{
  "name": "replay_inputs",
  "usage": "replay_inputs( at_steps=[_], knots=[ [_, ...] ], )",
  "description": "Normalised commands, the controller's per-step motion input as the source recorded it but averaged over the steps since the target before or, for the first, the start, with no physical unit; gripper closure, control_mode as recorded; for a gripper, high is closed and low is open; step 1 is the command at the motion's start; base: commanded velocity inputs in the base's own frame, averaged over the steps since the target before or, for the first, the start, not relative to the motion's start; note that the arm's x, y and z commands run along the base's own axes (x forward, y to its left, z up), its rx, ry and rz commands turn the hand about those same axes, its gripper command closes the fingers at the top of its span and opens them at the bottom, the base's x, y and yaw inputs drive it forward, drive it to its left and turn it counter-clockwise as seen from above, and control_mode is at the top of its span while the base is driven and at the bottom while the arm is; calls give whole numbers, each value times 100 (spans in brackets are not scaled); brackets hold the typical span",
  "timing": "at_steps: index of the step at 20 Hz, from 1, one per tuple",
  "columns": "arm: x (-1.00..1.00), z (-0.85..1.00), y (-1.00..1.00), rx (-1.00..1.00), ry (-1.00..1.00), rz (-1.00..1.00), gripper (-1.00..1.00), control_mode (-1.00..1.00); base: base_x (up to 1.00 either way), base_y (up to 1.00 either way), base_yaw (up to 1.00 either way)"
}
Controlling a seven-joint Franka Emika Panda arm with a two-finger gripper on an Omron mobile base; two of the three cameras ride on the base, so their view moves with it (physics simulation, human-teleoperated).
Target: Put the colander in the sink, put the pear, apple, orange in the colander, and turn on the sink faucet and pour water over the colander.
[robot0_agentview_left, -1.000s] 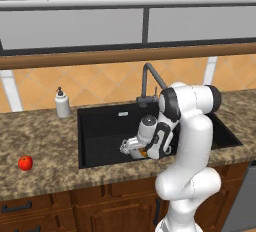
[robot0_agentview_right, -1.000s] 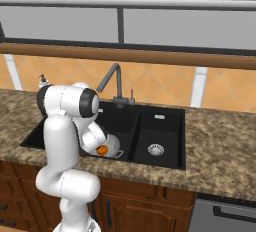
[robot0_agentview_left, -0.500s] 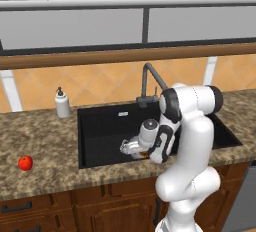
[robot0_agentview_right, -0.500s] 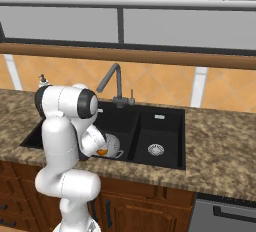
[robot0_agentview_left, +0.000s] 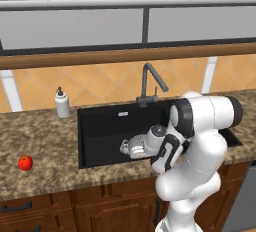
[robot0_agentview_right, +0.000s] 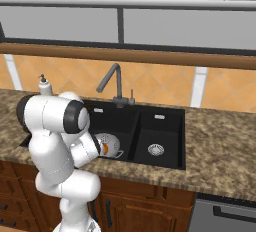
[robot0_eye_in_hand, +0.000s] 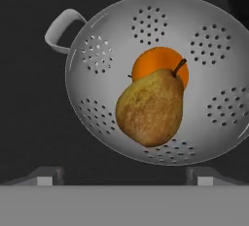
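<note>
The white arm reaches down into the black sink, its hand low over the basin. The dark faucet stands at the back rim. A white soap dispenser sits on the granite counter, and a red apple lies well left of the sink.

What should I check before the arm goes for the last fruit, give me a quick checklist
1. Colander in the sink: ok.
2. Pear in the colander: ok.
3. Orange in the colander, behind the pear: ok.
4. Jaws open and holding nothing: ok.
5. Apple in the colander: not ok, it sits on the counter left of the sink.
6. Sink faucet running: cannot tell, no water visible.
</note>
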Motion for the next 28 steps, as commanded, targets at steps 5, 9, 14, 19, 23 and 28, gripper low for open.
replay_inputs(
  at_steps=[5,9,14,19,23,28],
  knots=[
    [24,84,0,-1,22,0,-100,-100,0,0,0],
    [11,76,4,0,25,0,-100,-100,0,0,0],
    [0,74,0,-2,21,0,-100,-100,0,0,0],
    [-16,87,0,-4,21,0,-100,-100,0,0,0],
    [-36,90,4,-4,33,0,-100,-100,0,0,0],
    [-61,65,10,-1,23,0,-100,-100,0,0,0]
  ],
)
